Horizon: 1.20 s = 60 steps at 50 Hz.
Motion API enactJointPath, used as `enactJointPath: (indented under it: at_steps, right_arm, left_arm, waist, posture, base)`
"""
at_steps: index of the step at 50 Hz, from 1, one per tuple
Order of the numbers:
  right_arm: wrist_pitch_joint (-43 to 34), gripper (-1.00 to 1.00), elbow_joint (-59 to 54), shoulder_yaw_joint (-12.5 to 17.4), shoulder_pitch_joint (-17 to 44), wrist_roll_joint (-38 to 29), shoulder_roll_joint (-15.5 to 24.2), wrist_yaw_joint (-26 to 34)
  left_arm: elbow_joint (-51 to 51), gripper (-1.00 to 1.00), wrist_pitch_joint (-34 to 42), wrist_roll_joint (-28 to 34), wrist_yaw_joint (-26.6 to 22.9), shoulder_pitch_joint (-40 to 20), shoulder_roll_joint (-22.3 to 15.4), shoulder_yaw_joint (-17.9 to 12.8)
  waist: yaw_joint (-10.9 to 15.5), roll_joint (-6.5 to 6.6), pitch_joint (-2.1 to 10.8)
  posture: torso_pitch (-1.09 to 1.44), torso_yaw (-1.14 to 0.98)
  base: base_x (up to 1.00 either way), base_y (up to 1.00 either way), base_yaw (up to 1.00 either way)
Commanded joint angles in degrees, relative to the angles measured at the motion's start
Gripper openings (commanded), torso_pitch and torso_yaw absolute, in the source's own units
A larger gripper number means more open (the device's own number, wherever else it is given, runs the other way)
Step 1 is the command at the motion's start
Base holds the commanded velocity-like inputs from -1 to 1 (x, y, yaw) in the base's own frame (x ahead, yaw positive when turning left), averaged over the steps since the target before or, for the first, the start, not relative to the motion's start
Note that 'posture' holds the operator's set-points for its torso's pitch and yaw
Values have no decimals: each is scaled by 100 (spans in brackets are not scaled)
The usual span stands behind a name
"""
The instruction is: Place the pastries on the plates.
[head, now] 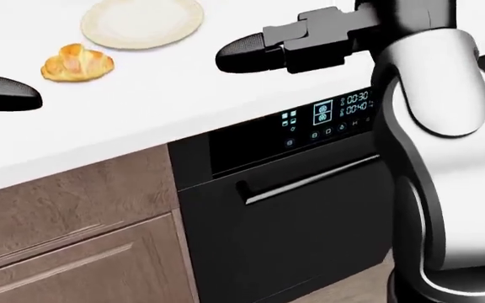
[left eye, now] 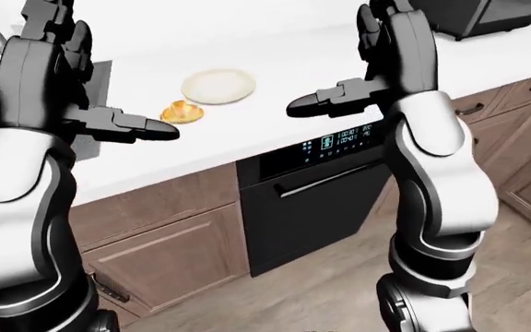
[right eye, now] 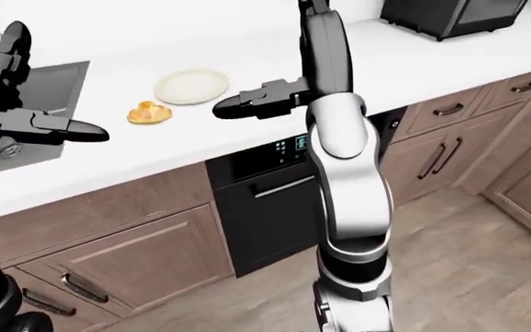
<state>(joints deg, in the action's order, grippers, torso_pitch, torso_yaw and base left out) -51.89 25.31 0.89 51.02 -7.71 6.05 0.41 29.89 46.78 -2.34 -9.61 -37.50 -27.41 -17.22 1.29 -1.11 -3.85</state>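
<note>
A golden pastry [head: 76, 62] lies on the white tabletop [head: 142, 113] in the upper left of the head view, just beside and below-left of an empty cream plate [head: 142, 22]; the two look close but not touching. Neither hand holds anything. The left hand [left eye: 123, 126] hovers at the left of the left-eye view, its fingers extended forward, near the pastry; the right hand [head: 281, 47] hangs in the upper middle of the head view, right of the plate, fingers likewise stretched out and empty. Below the tabletop sits a black dishwasher [head: 301, 189] with a lit panel. The approach to the pastry seems to be the step in hand; next, the left hand would likely need to lower over the pastry and close round it.
</note>
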Motion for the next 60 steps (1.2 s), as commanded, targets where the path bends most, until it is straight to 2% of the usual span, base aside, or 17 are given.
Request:
enactJointPath:
  at_steps: [1,2,3,8,11,13,17,21,24,33,39,47,51,52,54,56,60]
  right_arm:
    - [34,100,263,82,160,-51,50,26]
    - [86,100,248,49,118,-79,76,56]
    - [190,100,196,66,58,-72,56,67]
    - [182,100,291,25,-43,52,-29,24]
    - [203,100,356,34,-88,76,-5,35]
    - [245,100,300,83,-81,36,-10,4]
    - [197,100,303,85,31,48,24,3]
    - [233,100,230,78,91,45,50,4]
    - [213,100,251,124,102,49,41,-11]
    - [226,100,238,143,122,103,81,-8]
    - [220,100,238,160,154,139,89,-34]
    - [49,100,268,261,52,218,101,-287]
    - [6,100,313,296,100,275,140,-378]
    - [-7,100,330,364,98,360,91,-440]
    - [23,100,343,340,92,414,131,-498]
    - [37,100,333,335,107,449,182,-520]
    - [56,100,335,310,136,480,255,-531]
  left_arm:
    - [162,100,-192,32,19,-124,-21,21]
    - [169,100,-223,55,17,-82,13,43]
    - [139,100,-276,78,-2,-21,45,59]
    - [64,100,-339,165,-16,-59,105,106]
    - [-11,100,-308,187,-30,-186,82,120]
    - [-6,100,-294,196,-44,-219,85,109]
    - [52,100,-257,201,-77,-189,81,72]
    - [49,100,-269,199,-90,-171,55,60]
    - [107,100,-255,179,-80,-125,65,36]
    - [89,100,-267,157,-84,-121,50,40]
    - [102,100,-214,115,-71,-163,36,25]
    - [78,100,-282,115,-54,-95,70,40]
    - [81,100,-316,104,-56,-63,86,39]
    - [89,100,-308,103,-66,-61,76,30]
    - [116,100,-283,86,-77,-52,56,-2]
    - [131,100,-275,87,-79,-34,51,-8]
    - [100,100,-294,98,-88,-54,46,19]
  waist:
    - [-36,-31,219]
    - [-13,-207,258]
    - [-60,53,197]
    - [-119,-15,188]
    - [-170,112,121]
    - [-202,403,188]
    - [-90,430,354]
    - [-56,246,329]
    - [-95,-243,259]
    - [-36,118,235]
    - [-62,701,387]
    - [-40,263,2]
    - [73,-97,137]
    - [22,104,97]
    - [-19,100,273]
    - [-35,364,124]
    - [-112,619,232]
  posture:
    - [0,0]
    - [0,0]
    - [0,0]
    - [0,0]
    - [0,0]
    - [0,0]
    - [0,0]
    - [0,0]
    - [0,0]
    - [0,0]
    - [0,0]
    - [0,0]
    - [0,0]
    - [0,0]
    - [0,0]
    - [0,0]
    - [0,0]
  base:
    - [20,10,0]
    - [23,12,0]
    - [24,11,0]
    - [15,5,0]
    - [0,0,0]
    - [0,0,1]
    - [0,0,27]
    - [0,0,62]
    - [0,0,71]
    - [0,0,94]
    - [0,0,100]
    - [0,0,38]
    - [0,0,0]
    - [0,0,0]
    - [2,-20,0]
    - [9,-59,0]
    - [18,-85,0]
